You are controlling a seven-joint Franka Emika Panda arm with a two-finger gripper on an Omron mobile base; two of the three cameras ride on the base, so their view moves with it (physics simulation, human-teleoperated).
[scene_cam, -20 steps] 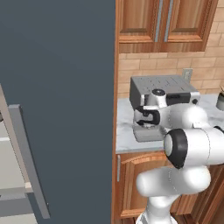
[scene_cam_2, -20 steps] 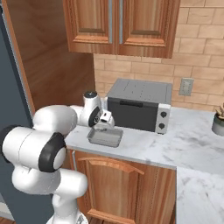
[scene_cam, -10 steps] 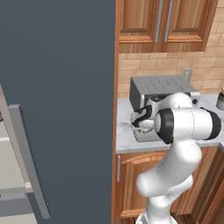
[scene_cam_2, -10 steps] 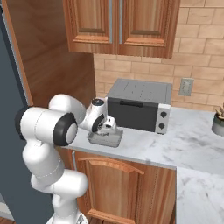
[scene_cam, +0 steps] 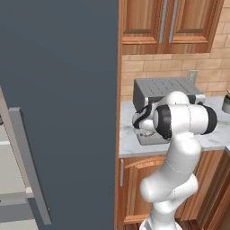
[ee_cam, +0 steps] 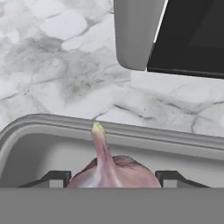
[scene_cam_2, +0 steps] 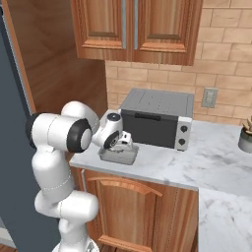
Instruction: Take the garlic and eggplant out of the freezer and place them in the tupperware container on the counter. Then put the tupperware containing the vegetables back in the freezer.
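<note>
My gripper (ee_cam: 113, 179) is shut on the garlic (ee_cam: 109, 168), a pinkish-white bulb whose thin stem points up between the dark fingertips (ee_cam: 54, 177). It hangs low inside the grey tupperware container (ee_cam: 131, 131), just above its floor. The container (scene_cam_2: 118, 156) stands on the marbled counter (scene_cam_2: 206, 162) in front of the toaster oven, with the gripper (scene_cam_2: 123, 146) tilted down into it. From the left, the gripper (scene_cam: 144, 130) hides most of the container (scene_cam: 155, 140). The dark freezer (scene_cam: 58, 112) fills the left side. The eggplant is out of view.
A grey-black toaster oven (scene_cam_2: 157, 118) stands right behind the container, its corner close to the hand (ee_cam: 188, 39). The freezer's open door with its grey bar handle (scene_cam: 27, 166) juts out at the lower left. A potted plant (scene_cam_2: 244, 140) sits far right on the counter.
The arm's elbow has swung round toward the counter, and the hand has sunk slightly into the container with the garlic still in its grip.
</note>
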